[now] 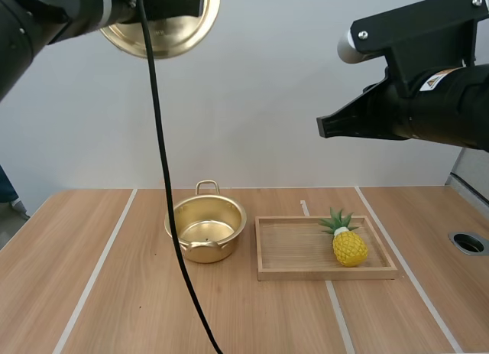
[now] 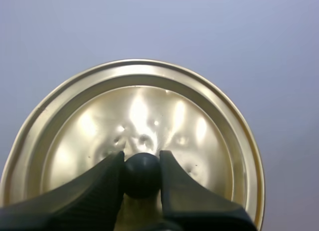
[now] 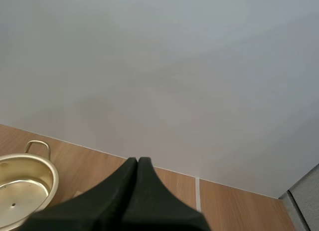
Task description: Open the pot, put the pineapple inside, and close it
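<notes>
Two black arms are up in the air and four loose things are in play: one tray, one pot, one lid, one pineapple.

The wooden tray (image 1: 325, 274) is the biggest of them. It lies flat just to the right of the pot, close beside it but not touching.

The gold pot (image 1: 205, 230) stands upright and open, with nothing inside. It has a loop handle on its far side and another on its near side.

Its gold lid (image 1: 191, 33) is high above the pot and a little to the left, tipped up on edge. The left gripper (image 2: 141, 160) holds it there, its two fingers pinched on the single black knob (image 2: 142, 175) at the lid's centre.

The yellow pineapple (image 1: 349, 245), with its green leaves, lies on the tray toward the end farthest from the pot.

The right gripper (image 3: 137, 162) hangs high and to the right of the pot, above the tray. Its fingers are pressed together into one dark wedge with nothing between them.

The pot and tray rest on one light wooden table (image 1: 114, 293). Three pale strips cross it, running away from the near edge. One round dark hole (image 1: 468, 242) is set into the top well to the right of the pot, beyond the tray.

Behind the pot is a plain pale grey wall (image 1: 267, 102).
</notes>
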Robot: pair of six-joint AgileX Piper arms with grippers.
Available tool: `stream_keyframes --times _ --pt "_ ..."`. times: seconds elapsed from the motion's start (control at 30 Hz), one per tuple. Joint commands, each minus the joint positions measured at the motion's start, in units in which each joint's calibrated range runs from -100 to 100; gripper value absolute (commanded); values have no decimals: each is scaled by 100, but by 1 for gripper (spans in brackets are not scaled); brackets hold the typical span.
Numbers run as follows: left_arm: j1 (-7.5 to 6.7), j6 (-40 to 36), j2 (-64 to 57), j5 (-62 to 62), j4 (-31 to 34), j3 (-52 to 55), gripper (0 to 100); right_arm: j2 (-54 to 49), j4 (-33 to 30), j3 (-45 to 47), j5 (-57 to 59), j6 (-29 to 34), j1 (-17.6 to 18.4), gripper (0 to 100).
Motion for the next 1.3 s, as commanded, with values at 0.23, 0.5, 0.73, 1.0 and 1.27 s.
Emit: stream_keyframes --times 0.23,0.5,0.73,1.0,1.27 --pt "-10 -57 -875 -937 -55 -56 0 -26 -37 -59 226 14 -21 0" --pt "-10 -57 -1001 -937 -55 -56 0 66 -41 -59 286 14 -21 0" --pt "-10 -57 -999 -920 -55 -56 0 131 -179 -59 523 14 -21 0" --pt "-10 -57 -999 -920 -55 -56 0 131 -409 -59 792 41 -21 0" --pt "-10 -11 -999 -838 983 -56 0 143 -547 -59 1075 272 -21 0"
